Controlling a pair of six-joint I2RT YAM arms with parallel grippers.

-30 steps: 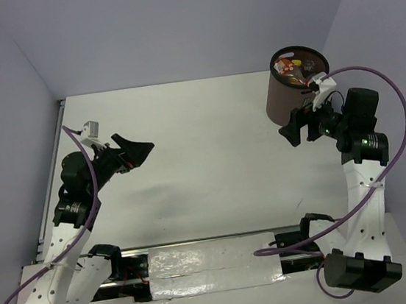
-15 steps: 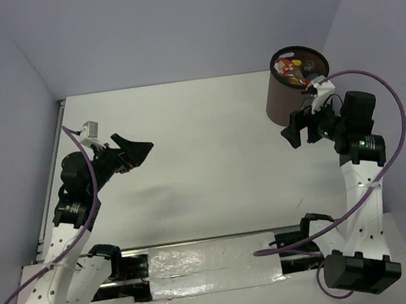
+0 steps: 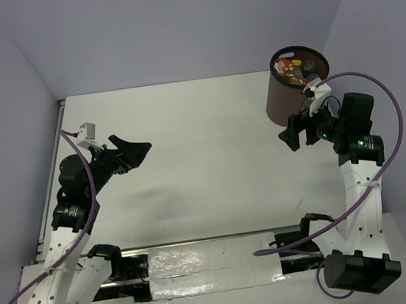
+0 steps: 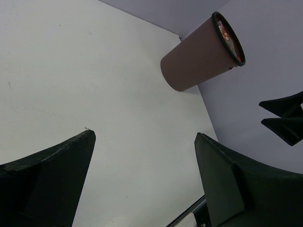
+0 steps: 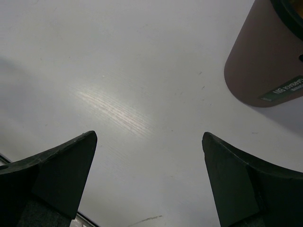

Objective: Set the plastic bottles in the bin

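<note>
The bin (image 3: 284, 103), a brown cylinder with a black rim, stands at the table's far right corner. The plastic bottles (image 3: 293, 67) lie jumbled inside it, showing red and orange-yellow bits. In the left wrist view the bin (image 4: 196, 64) is far off, with a sliver of the bottles (image 4: 228, 36) past its rim. My right gripper (image 3: 289, 137) hangs open just in front of the bin, holding nothing. The right wrist view shows bare table between the jaws (image 5: 149, 135) and the bin's wall (image 5: 262, 56) at upper right. My left gripper (image 3: 142, 150) is open and empty above the table's left side (image 4: 144, 135).
The white table (image 3: 202, 145) is bounded by grey walls at the back and on both sides. A metal rail with foil (image 3: 210, 266) runs along the near edge between the arm bases. A purple cable (image 3: 387, 111) loops off the right arm.
The right arm has stayed nearly still beside the bin. The left arm has shifted a little to the left. Both grippers stay open.
</note>
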